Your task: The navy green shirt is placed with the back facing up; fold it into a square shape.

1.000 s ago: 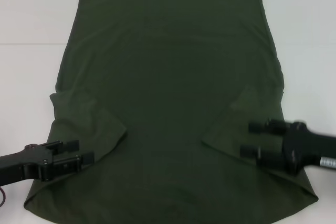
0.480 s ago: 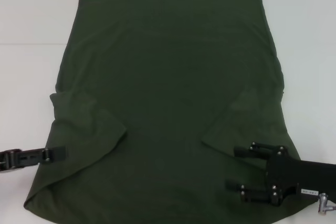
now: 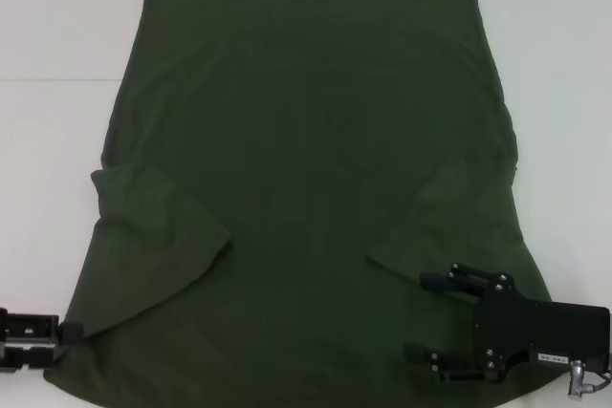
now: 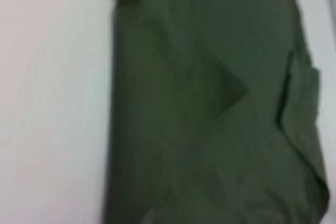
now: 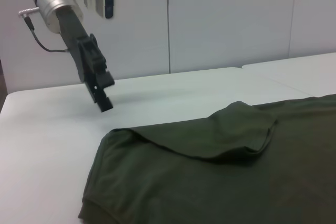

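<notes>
The navy green shirt (image 3: 306, 140) lies flat on the white table, plain back up, with both sleeves folded inward: one sleeve (image 3: 158, 236) on the left, the other sleeve (image 3: 459, 226) on the right. My right gripper (image 3: 416, 315) hovers open over the shirt's near right corner, fingers spread wide with nothing between them. My left gripper (image 3: 57, 334) sits at the shirt's near left edge, mostly out of frame. The right wrist view shows that left gripper (image 5: 102, 95) raised above the table beyond the shirt (image 5: 236, 171). The left wrist view shows only the shirt (image 4: 210, 103) and bare table.
The white table (image 3: 57, 64) surrounds the shirt, with bare strips on both sides and at the far end. A seam crosses the tabletop (image 3: 48, 79) on the left. Pale wall panels (image 5: 226, 19) stand behind the table.
My left gripper has pulled back off the folded left sleeve toward the near left corner. My right gripper has moved nearer along the right side, still open. The shirt has not shifted.
</notes>
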You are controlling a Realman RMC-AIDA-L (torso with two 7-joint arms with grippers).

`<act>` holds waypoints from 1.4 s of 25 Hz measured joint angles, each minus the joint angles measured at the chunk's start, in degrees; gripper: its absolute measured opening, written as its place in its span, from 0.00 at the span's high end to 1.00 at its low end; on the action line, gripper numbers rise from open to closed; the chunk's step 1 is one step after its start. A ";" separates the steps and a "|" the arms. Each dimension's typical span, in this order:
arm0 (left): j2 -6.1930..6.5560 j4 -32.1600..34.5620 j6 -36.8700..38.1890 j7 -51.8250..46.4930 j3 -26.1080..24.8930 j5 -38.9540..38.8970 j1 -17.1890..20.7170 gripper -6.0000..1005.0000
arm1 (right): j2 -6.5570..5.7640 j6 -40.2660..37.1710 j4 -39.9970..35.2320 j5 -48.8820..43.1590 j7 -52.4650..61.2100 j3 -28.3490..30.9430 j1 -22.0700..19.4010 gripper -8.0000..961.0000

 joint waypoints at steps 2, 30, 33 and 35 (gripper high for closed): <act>0.04 -0.10 -0.54 -1.42 -0.07 1.80 -0.47 0.23 | 0.01 0.11 0.18 0.00 -0.12 -0.02 0.00 0.04; -0.01 -4.58 -9.97 -4.15 -0.16 6.75 -1.04 0.24 | -0.16 0.17 0.78 0.00 -0.11 -0.02 0.59 0.04; -0.09 -4.58 -10.50 -4.26 -0.18 6.75 -1.04 0.23 | -0.17 0.22 0.84 0.00 -0.12 -0.02 0.61 0.04; -0.11 -4.57 -10.93 -4.33 -0.18 6.75 -1.04 0.23 | -0.17 0.25 0.84 0.00 -0.13 -0.02 0.66 0.04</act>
